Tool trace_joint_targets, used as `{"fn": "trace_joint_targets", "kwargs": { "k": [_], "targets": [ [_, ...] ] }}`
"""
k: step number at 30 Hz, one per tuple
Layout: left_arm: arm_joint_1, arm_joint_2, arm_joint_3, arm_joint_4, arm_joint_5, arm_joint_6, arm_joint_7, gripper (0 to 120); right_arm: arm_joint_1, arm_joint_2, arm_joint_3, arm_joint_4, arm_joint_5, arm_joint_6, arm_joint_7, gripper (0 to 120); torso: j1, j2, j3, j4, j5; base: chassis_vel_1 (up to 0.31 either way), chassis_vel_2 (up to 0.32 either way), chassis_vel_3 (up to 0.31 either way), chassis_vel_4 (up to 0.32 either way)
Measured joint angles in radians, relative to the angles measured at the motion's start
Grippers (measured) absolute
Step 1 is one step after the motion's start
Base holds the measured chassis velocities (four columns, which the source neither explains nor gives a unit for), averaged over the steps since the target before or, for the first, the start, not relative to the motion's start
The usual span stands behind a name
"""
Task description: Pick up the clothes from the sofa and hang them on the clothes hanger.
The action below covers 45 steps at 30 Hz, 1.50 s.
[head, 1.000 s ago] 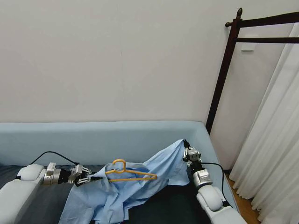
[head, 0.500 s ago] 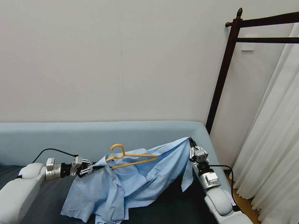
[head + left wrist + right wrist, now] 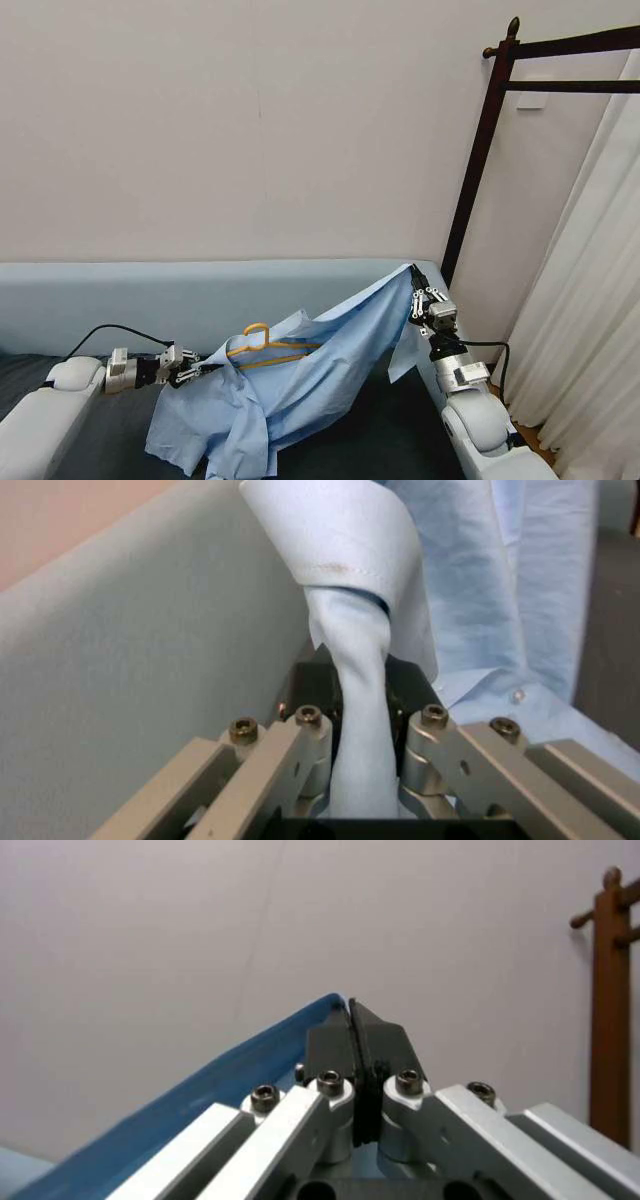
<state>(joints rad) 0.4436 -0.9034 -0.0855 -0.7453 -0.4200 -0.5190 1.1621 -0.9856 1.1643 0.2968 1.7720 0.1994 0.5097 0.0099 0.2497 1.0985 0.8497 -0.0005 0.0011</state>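
- The left tool [image 3: 188,369] was clenched on a fold of the blue shirt [image 3: 330,365], low over the sofa [image 3: 150,295] seat, toward its left end. The left wrist view showed cloth pinched between the fingers.
- The right tool [image 3: 417,299] was clamped on another edge of the shirt and held high, just inside the sofa's right end. In the right wrist view the jaws stood closed with a thin blue edge caught at their tip.
- The shirt hung stretched between both tools, sloping up toward the sofa's right end, with its loose part sagging toward the front edge of the seat.
- An orange hanger [image 3: 262,345] sat at the collar, hook upward.
- Step in hand, as judged: lifting the garment off the sofa, with hanging not yet done.
- The next move would call for raising the shirt and carrying it toward the dark wooden rack [image 3: 478,150] beyond the sofa's right end, keeping the hanger seated and the cloth taut enough not to slip.
- The hanger's lower bar was partly covered by cloth.
- The rack's rail ran out of the picture, and its foot was hidden behind the sofa.
- Whether the hem touched the seat could not be told.
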Motion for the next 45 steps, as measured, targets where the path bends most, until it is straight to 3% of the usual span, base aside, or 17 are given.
{"fn": "trace_joint_targets", "kwargs": {
  "k": [6,11,13,17,18,25,32,35,37,39,45],
  "targets": [
    [0.077,-0.039,0.014,-0.076,-0.124,0.007,-0.18,7,-0.119,-0.01,-0.038,0.032,-0.07,0.061,-0.079,0,0.0,0.0,0.0,0.0,-0.0002,0.0,0.0,0.0,0.0],
    [0.101,-0.046,0.034,-0.151,-0.202,0.007,-0.215,7,-0.158,-0.003,-0.074,-0.074,-0.253,0.038,-0.024,0,0.0,0.0,0.0,0.0002,-0.0001,0.0,0.0,0.0,0.0],
    [0.099,-0.034,0.041,-0.187,-0.21,0.006,-0.217,7,-0.159,0.003,-0.078,-0.141,-0.348,0.034,-0.002,7,0.0,0.0,0.0,0.0,0.0,0.0,0.0,0.0,0.0],
    [0.084,-0.001,0.052,-0.238,-0.21,0.007,-0.234,7,-0.158,0.003,-0.095,-0.196,-0.398,0.03,0.006,19,0.0,0.0,0.0,0.0003,0.0001,0.0,0.0,0.0,0.0],
    [0.05,0.047,0.079,-0.292,-0.207,0.017,-0.27,7,-0.166,-0.014,-0.123,-0.21,-0.406,0.025,0.004,32,0.0,0.0,0.0,0.0005,0.0,0.0,0.0,0.0,0.0],
    [-0.043,0.114,0.118,-0.367,-0.234,0.06,-0.333,7,-0.179,-0.068,-0.152,-0.162,-0.34,0.068,-0.039,55,0.0,0.0,0.0,0.0004,-0.0003,0.0,0.0,0.0,0.0],
    [-0.189,0.19,0.16,-0.472,-0.361,0.16,-0.369,7,-0.178,-0.102,-0.11,-0.137,-0.285,0.097,-0.062,84,0.0,0.0,0.0,0.0,0.0002,0.0,0.0,0.0,0.0],
    [-0.206,0.21,0.169,-0.499,-0.385,0.187,-0.37,7,-0.178,-0.106,-0.1,-0.118,-0.255,0.096,-0.06,89,0.0,0.0,0.0,-0.0001,0.0004,0.0,0.0,0.0,0.0],
    [-0.213,0.249,0.185,-0.544,-0.406,0.236,-0.364,7,-0.156,-0.114,-0.093,-0.039,-0.155,0.046,-0.019,98,0.0,0.0,0.0,0.0,0.0,0.0,0.0,0.0,0.0],
    [-0.21,0.254,0.187,-0.551,-0.407,0.244,-0.362,7,-0.149,-0.117,-0.095,-0.023,-0.137,0.033,-0.007,98,0.0,0.0,0.0,0.0,0.0,0.0,0.0,0.0,0.0],
    [-0.108,0.309,0.188,-0.656,-0.423,0.359,-0.34,7,-0.066,-0.153,-0.168,0.153,0.101,-0.14,0.118,100,0.0,0.0,0.0,0.0004,-0.0008,0.0,0.0,0.0,0.0]
  ]
}}
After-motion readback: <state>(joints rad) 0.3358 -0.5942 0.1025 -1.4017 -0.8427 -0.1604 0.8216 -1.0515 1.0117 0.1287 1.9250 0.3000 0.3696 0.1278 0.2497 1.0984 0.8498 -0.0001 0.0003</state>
